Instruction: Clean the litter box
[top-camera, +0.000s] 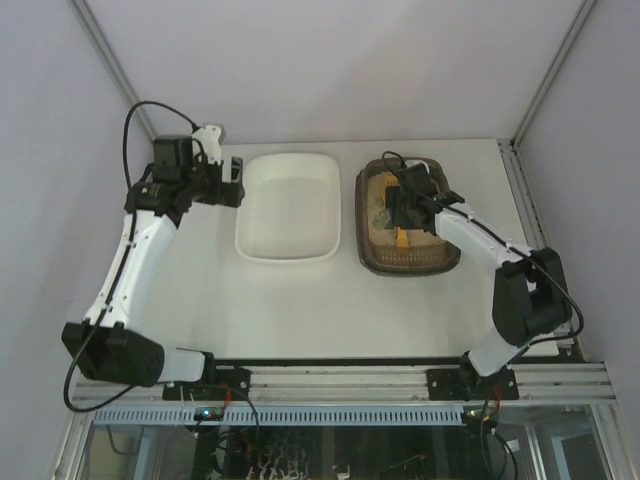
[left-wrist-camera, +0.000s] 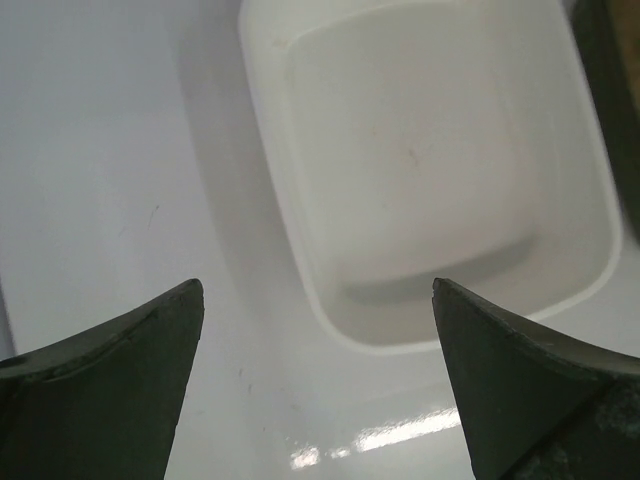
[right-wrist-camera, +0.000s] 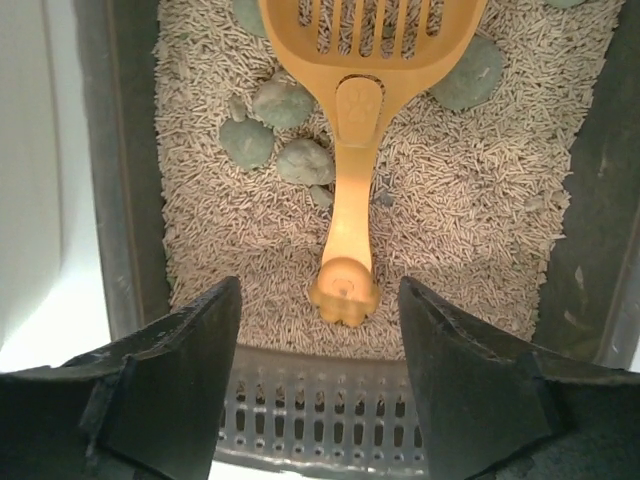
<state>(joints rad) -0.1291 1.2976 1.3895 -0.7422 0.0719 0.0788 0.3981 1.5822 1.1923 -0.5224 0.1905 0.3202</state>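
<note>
The dark brown litter box (top-camera: 372, 258) sits right of centre, filled with beige pellet litter (right-wrist-camera: 470, 200). A yellow slotted scoop (right-wrist-camera: 355, 120) lies in the litter, its paw-shaped handle end (right-wrist-camera: 344, 295) toward me. Several grey-green clumps (right-wrist-camera: 282, 105) lie in the litter around the scoop. My right gripper (right-wrist-camera: 320, 300) is open and empty, hovering over the box's near end just above the handle end; in the top view (top-camera: 405, 205) it hangs over the box. My left gripper (left-wrist-camera: 318, 300) is open and empty, over the table left of the white tub (top-camera: 288, 205).
The white tub (left-wrist-camera: 420, 160) is empty and stands close beside the litter box's left side. A slotted grey ledge (right-wrist-camera: 320, 415) runs along the box's near rim. Walls enclose the table at the back and both sides.
</note>
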